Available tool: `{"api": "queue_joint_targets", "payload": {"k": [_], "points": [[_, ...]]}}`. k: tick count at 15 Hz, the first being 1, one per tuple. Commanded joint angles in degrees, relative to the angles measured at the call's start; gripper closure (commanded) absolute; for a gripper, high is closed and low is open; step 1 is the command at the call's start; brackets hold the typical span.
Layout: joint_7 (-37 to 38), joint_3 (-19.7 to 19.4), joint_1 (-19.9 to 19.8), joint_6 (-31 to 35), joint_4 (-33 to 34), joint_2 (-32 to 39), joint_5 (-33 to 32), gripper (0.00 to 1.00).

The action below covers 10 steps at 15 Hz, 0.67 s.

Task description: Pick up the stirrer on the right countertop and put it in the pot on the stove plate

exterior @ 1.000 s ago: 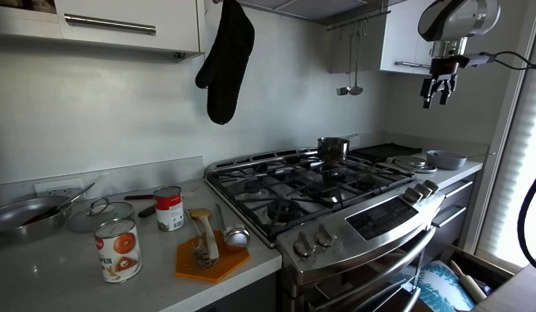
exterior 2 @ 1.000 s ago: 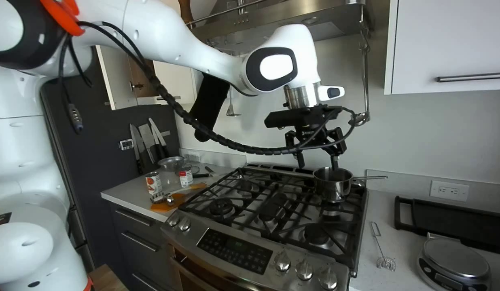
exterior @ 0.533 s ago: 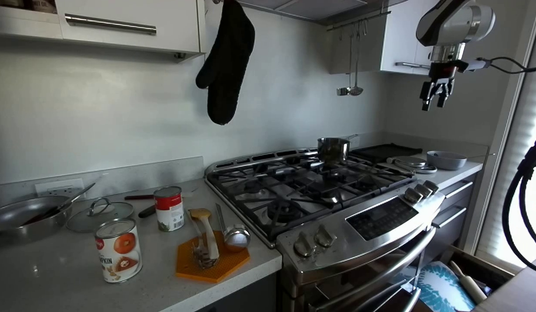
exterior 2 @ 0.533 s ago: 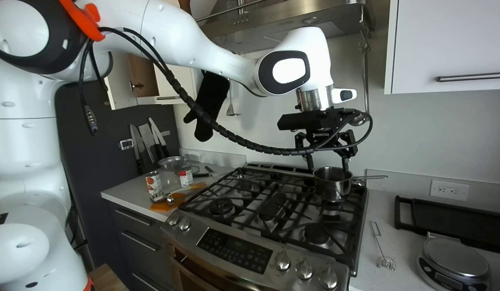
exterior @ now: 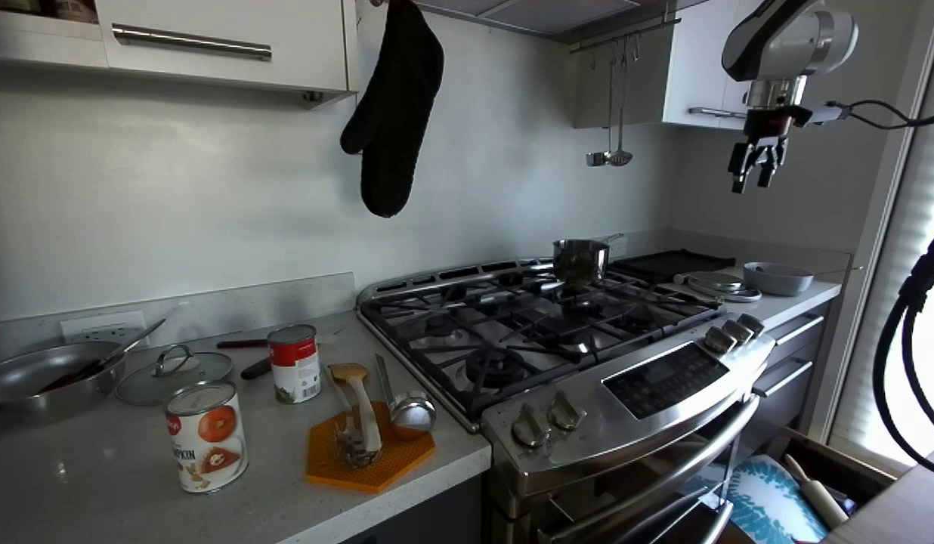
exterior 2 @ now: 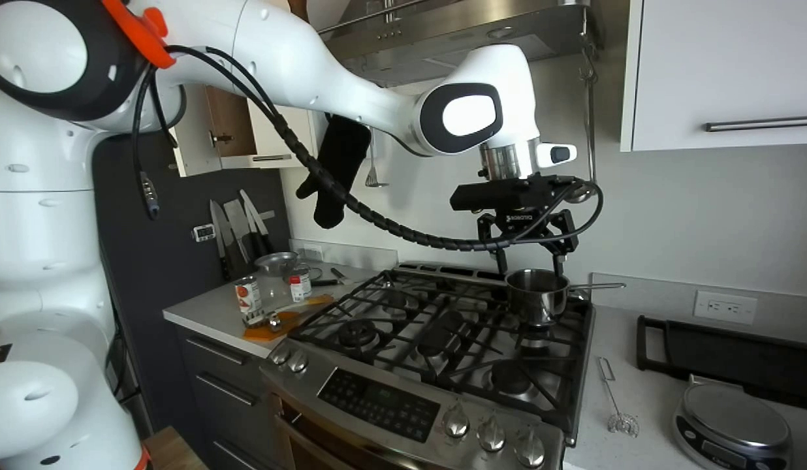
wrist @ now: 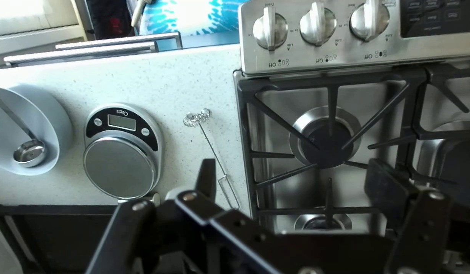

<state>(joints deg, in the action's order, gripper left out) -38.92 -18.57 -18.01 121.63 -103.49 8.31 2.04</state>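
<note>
Claw (exterior: 751, 183) at right, raised, fingers (exterior: 737, 183) apart and pointing down. Steel pot (exterior: 580, 263) at the far right of the stove plate (exterior: 535, 325). Far right counter (exterior: 783, 306): grey bowl (exterior: 783, 284). Near left counter (exterior: 97, 483): two cans (exterior: 208, 446), orange board (exterior: 399, 459) bearing utensils (exterior: 369, 421).

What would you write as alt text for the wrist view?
A thin silver wire stirrer lies on a pale speckled countertop, between a rounded grey scale and a steel stove with black grates. An open black two-fingered end effector spans the foreground.

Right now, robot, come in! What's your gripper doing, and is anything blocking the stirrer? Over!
Gripper open, up high, holding nothing. Stirrer lying on the right countertop, between scale and stove. Nothing on top of it; scale not touching.
</note>
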Motion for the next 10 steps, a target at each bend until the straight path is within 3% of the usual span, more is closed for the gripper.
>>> {"api": "queue_joint_targets", "payload": {"k": [1, 10], "points": [[-3.7, 0.94, -2.76, 0.22, 4.77, 6.33, 0.62, 0.0], [-22.89, 7.02, -11.53, -3.95, 17.95, 23.04, 7.32, 0.0]]}}
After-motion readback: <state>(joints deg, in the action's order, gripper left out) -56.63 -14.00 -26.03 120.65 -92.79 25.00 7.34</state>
